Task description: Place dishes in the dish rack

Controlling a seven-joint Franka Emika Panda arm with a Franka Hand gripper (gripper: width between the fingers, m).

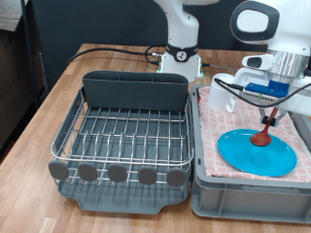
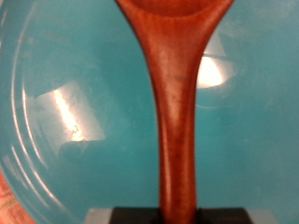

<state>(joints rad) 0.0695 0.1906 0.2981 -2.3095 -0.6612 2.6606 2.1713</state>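
My gripper [image 1: 273, 107] is at the exterior view's right, above the cloth-lined bin, shut on the slim brown wooden spoon [image 1: 265, 130]. The spoon hangs bowl-down, with its bowl just over or touching the round bright-blue plate [image 1: 255, 153], which lies flat on the checked cloth. In the wrist view the spoon's handle [image 2: 177, 121] runs out from between my fingers [image 2: 177, 217] across the blue plate [image 2: 65, 112]. The silver wire dish rack [image 1: 121, 131] on its dark grey tray stands at the exterior view's left and holds nothing. The white mug is on the checked cloth behind the plate.
The light grey bin [image 1: 243, 199] with the pink-and-white checked cloth [image 1: 209, 131] stands right next to the rack. The robot's white base [image 1: 181, 53] stands behind them on the wooden table. A black cable [image 1: 228, 92] hangs near the gripper.
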